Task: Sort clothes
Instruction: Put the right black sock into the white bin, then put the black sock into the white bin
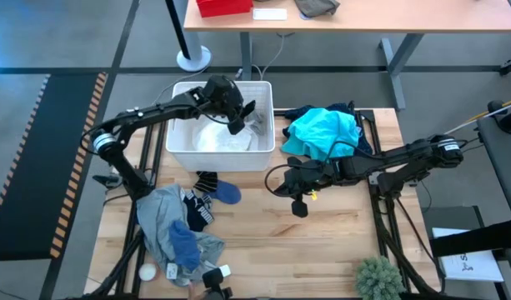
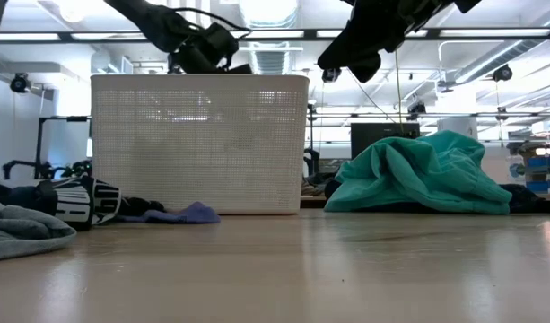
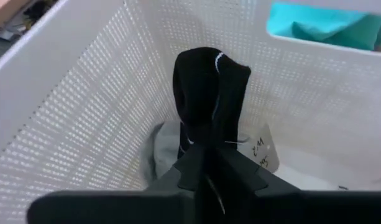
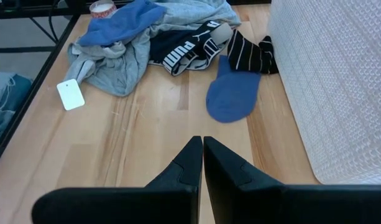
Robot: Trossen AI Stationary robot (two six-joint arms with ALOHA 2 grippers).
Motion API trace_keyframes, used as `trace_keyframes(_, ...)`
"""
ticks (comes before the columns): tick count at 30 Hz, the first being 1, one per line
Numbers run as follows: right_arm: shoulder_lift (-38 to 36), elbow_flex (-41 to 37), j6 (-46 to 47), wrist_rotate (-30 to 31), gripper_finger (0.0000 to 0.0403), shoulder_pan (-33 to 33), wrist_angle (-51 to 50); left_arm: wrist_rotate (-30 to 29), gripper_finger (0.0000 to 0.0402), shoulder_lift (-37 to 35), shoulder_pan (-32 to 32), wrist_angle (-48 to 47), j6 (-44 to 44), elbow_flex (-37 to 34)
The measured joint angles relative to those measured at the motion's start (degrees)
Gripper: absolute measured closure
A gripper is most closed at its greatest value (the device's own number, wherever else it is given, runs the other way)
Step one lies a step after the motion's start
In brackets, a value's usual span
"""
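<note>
**Now dropping: a dark sock over the basket**

High view. Left gripper (image 1: 238, 117) hangs over the white basket (image 1: 178, 146), which already holds a white garment (image 1: 222, 137). Right gripper (image 1: 298, 198) hovers above bare table (image 1: 338, 242), beside the teal garment (image 1: 322, 133). A grey and blue clothes pile (image 1: 176, 229), a blue sock (image 1: 227, 193) and a striped sock (image 1: 207, 180) lie unsorted.

Low view. Only the left arm hangs above the basket (image 2: 198, 144); the teal garment (image 2: 418, 175) lies to one side of it.

Left wrist view. Fingers (image 3: 237, 171) pinch a black sock (image 3: 209, 93), nearly together, the sock dangling inside the basket walls (image 3: 84, 112). Judged step: release; next, the jaws must part fully.

Right wrist view. Fingers (image 4: 184, 165) are pressed together, holding nothing, facing the blue sock (image 4: 232, 96).
</note>
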Motion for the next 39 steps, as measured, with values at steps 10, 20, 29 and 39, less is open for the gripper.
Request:
trace_keyframes(10,0.03,0.0,-0.88,0.0,0.0403,0.24,-0.03,0.98,0.0248,-2.31,-0.17,-1.78,-2.15,4.5)
trace_keyframes(20,0.05,0.0,-0.92,0.0,0.0403,0.24,-0.12,0.8,0.0159,-6.34,-0.33,-6.28,-1.69,4.57)
trace_keyframes(29,0.05,-0.02,-0.26,-0.01,0.0403,0.24,-0.09,-4.76,0.0273,-14.62,-4.85,-10.31,2.65,4.33)
trace_keyframes(39,0.05,-0.04,1.18,-0.01,0.0403,0.33,-0.08,-6.67,0.0396,-24.59,-10.11,-17.96,3.89,4.07)
